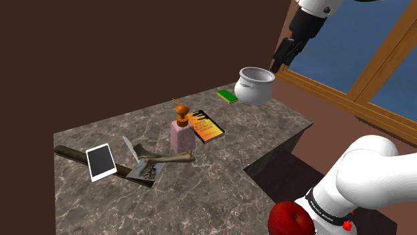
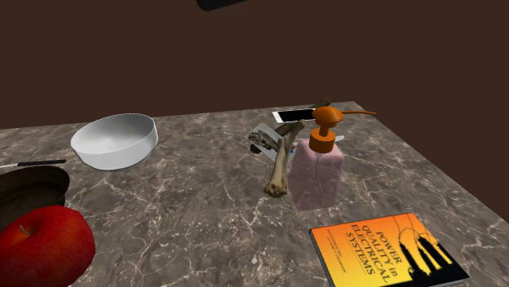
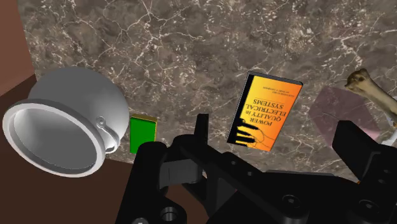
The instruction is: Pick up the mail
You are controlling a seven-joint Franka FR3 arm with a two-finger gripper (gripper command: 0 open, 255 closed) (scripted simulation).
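The mail (image 1: 144,170) is a small grey and white stack lying on the marble table (image 1: 220,187), with a bone (image 1: 168,159) resting across it. In the second exterior view the mail (image 2: 264,139) sits behind the bone (image 2: 281,163) and a pink soap dispenser (image 2: 318,169). My black gripper (image 1: 276,65) hangs high over the table's far corner, beside a white pot (image 1: 255,85) and far from the mail. In the wrist view the gripper (image 3: 275,122) is open, its fingers apart with nothing between them, above an orange book (image 3: 265,111).
A green sponge (image 1: 227,96) lies by the pot. The orange book (image 1: 205,126) and the dispenser (image 1: 182,131) stand mid-table, and a white tablet (image 1: 101,161) lies past the mail. A white bowl (image 2: 114,140) and a red apple (image 2: 41,245) sit near the stand. A window (image 1: 374,60) is behind the arm.
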